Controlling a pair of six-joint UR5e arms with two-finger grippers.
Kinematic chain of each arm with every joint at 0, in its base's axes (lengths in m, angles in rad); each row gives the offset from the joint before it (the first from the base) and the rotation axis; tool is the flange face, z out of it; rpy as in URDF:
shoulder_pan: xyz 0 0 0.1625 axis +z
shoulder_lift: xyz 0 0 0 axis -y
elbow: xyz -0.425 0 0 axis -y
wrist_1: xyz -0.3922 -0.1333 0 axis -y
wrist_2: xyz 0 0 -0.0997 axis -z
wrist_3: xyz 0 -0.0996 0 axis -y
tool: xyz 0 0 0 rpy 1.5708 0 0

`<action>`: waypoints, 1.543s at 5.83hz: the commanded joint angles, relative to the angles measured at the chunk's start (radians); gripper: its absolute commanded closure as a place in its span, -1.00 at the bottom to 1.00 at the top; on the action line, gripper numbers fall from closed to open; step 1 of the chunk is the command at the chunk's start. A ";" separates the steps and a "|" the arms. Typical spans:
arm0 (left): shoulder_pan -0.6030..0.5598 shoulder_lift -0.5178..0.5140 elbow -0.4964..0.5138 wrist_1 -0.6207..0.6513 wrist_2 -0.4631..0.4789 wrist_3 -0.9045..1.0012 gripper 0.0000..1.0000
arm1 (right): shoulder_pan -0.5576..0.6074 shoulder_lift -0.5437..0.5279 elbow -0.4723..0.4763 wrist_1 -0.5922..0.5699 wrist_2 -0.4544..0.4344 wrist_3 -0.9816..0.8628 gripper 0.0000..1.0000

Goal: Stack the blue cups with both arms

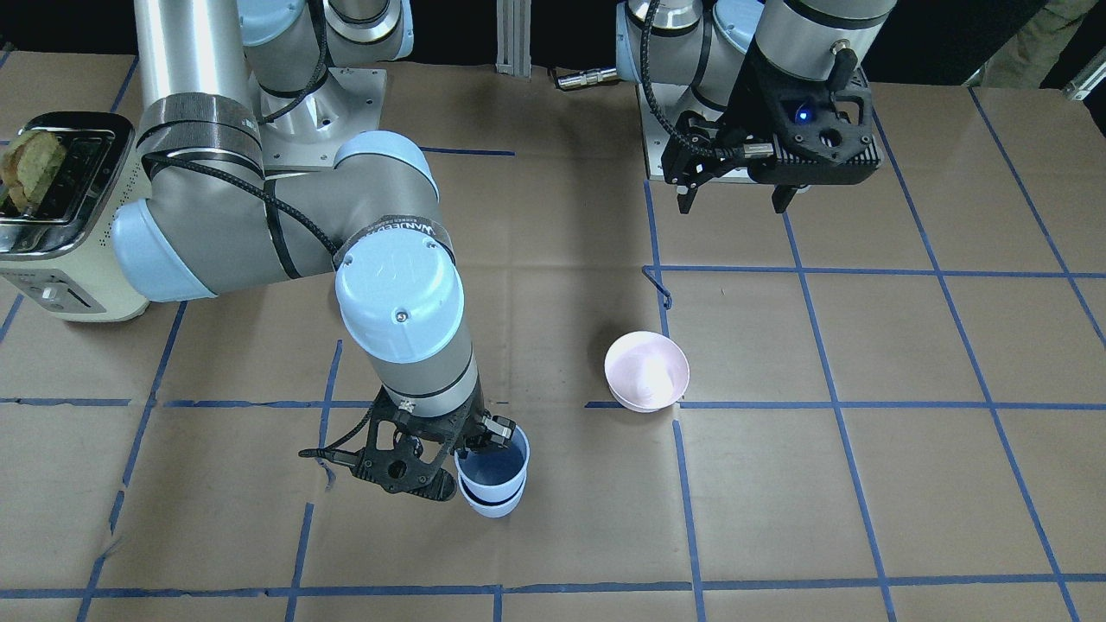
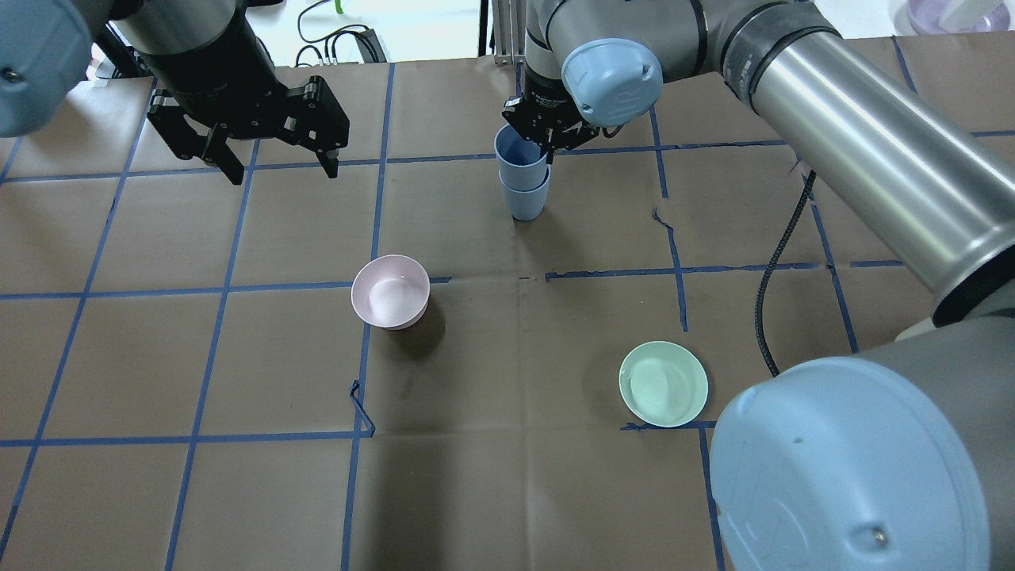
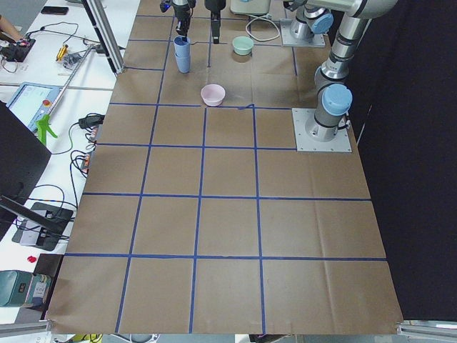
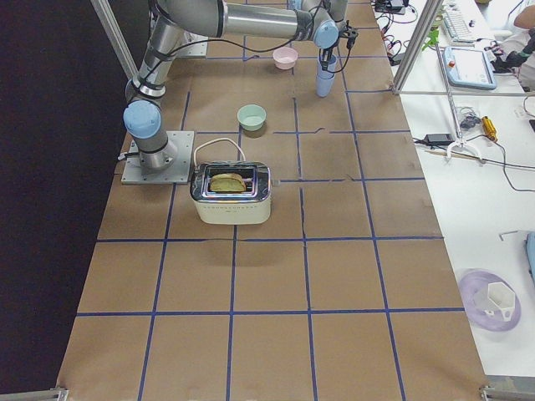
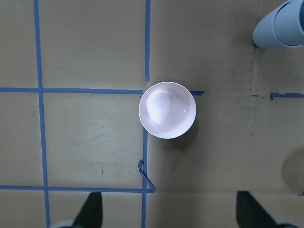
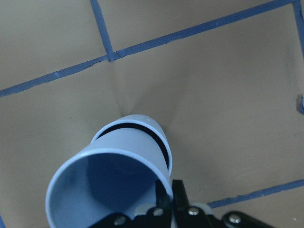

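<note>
Two pale blue cups stand nested at the table's far middle. The upper cup (image 2: 519, 155) sits part way inside the lower cup (image 2: 525, 202), which rests on the table. My right gripper (image 2: 549, 141) is shut on the upper cup's rim, one finger inside and one outside. The right wrist view shows the upper cup (image 6: 109, 185) above the lower cup's rim (image 6: 142, 126) and the pinching fingertips (image 6: 178, 192). The front view shows the stack (image 1: 494, 484) under the right gripper (image 1: 479, 436). My left gripper (image 2: 273, 162) is open and empty, apart from the cups, high over the table.
A pale pink bowl (image 2: 390, 291) stands near the table's middle, below my left gripper's camera (image 5: 167, 110). A mint-green bowl (image 2: 663, 384) stands nearer my right side. A toaster (image 1: 52, 216) with toast stands on the right arm's side.
</note>
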 commanded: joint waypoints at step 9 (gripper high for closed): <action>-0.001 0.005 0.003 -0.004 0.000 0.000 -0.97 | -0.310 -0.491 0.231 0.302 -0.044 -0.500 -1.00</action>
